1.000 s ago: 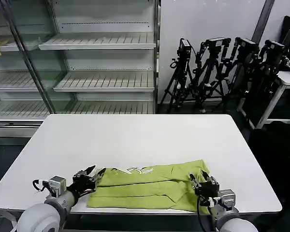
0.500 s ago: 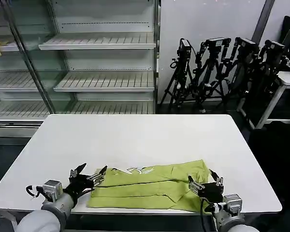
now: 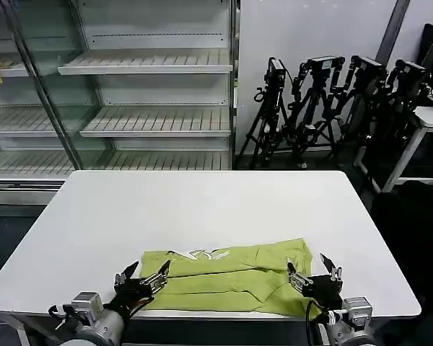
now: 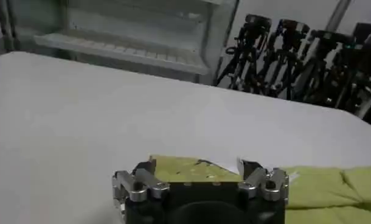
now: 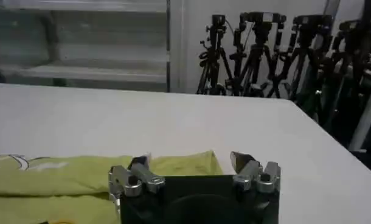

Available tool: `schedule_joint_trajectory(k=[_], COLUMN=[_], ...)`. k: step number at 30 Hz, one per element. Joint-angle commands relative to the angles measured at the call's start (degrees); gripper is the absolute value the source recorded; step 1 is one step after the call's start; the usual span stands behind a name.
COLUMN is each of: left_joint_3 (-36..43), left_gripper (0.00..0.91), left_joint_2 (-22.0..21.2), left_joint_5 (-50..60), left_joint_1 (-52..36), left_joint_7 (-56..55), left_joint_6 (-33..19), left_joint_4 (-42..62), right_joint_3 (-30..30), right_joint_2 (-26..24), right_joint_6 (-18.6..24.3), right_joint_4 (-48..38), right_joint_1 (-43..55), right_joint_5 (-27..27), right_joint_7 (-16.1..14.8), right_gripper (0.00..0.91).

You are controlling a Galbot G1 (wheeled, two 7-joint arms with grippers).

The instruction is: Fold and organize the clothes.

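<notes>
A robotics lab or test studio: bare display shelves [image 3: 155, 61], a cluster of camera tripods [image 3: 332, 101] and a white table [image 3: 202, 202].

My own arms run off the bottom edge of the head view, so past my left gripper [image 3: 146, 272] and my right gripper [image 3: 315, 267] I see little beyond the wrists. The lime yellow-green cotton T-shirt [image 3: 231, 277] lies folded, so its white and dark print [image 3: 200, 254] shows only as a sliver at the far fold, too small to read. My left gripper covers the shirt's near left corner; my right gripper covers its near right corner. In my left wrist view the shirt [image 4: 322, 189] is blurred and cut by the frame edges, and the gripper body hides part of it.
</notes>
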Motion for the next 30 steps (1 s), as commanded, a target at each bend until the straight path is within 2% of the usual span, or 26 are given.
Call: schedule_joint_trajectory(k=[1,18,19,20,22,24,30], left_joint_3=[1.1,2.4,2.5,2.6,2.6,2.6,2.4], left_gripper=[0.907,0.907,0.705,0.393,0.131,0.05,0.04], left_joint_2=[-4.3,-4.2,-4.2,-4.3,-4.3,-4.3,-4.5], left_joint_5=[3.9,7.3,7.2,7.0,6.9,6.7,5.5], left_joint_1=[1.0,0.9,0.9,0.9,0.8,0.9,1.0], left_joint_7=[-0.7,-0.6,-0.6,-0.6,-0.7,-0.7,-0.8], left_joint_6=[-1.0,-2.4,-2.4,-2.5,-2.7,-2.9,-3.1], left_joint_4=[3.0,6.1,6.2,6.3,6.3,6.4,6.4], right_joint_3=[0.9,1.2,1.2,1.3,1.4,1.5,1.7], right_joint_2=[-0.1,-0.6,-0.6,-0.7,-0.6,-0.7,-0.7], right_joint_6=[0.6,0.7,0.7,0.7,0.7,0.7,0.7], right_joint_4=[0.6,1.3,1.4,1.4,1.5,1.6,1.9], right_joint_1=[-1.3,-1.1,-1.1,-1.1,-1.2,-1.3,-1.6], right_joint_5=[-0.2,-0.2,-0.2,-0.1,-0.1,-0.1,0.0], right_joint_7=[-0.1,0.2,0.2,0.3,0.4,0.4,0.6], right_gripper=[0.907,0.907,0.907,0.907,0.907,0.907,0.907])
